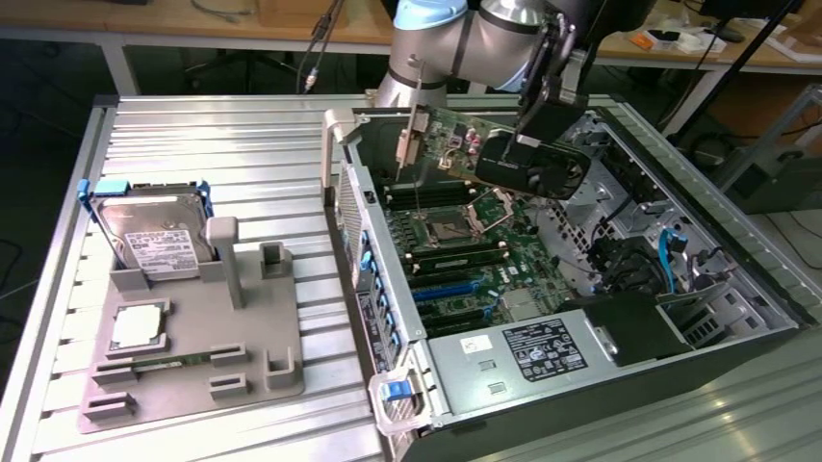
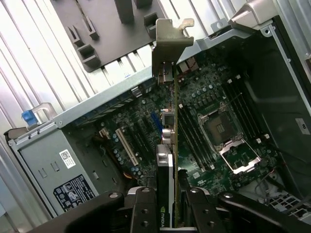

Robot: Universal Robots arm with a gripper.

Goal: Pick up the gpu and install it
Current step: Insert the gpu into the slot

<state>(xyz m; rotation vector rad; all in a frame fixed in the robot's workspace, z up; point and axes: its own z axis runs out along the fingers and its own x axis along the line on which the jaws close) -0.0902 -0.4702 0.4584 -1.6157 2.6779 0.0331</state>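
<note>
- Now the gripper (image 1: pixel 537 130) has its fingers (image 2: pixel 145 209) clamped on the gpu (image 1: pixel 495 154), one against each face.
- Gripped so, the gpu hangs on edge over the motherboard (image 1: pixel 449 236) inside the open case (image 1: pixel 578 404).
- Its bracket (image 1: pixel 414 144) points to the case wall nearest the tray (image 1: pixel 244 337).
- Off at the exterior view's left, a hard drive (image 1: pixel 154 236) leans in that tray, which sits on the table (image 1: pixel 192 135).

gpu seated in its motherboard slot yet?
No, the gpu is clamped in the tool and hangs tilted above the motherboard, clear of the slots.
</note>
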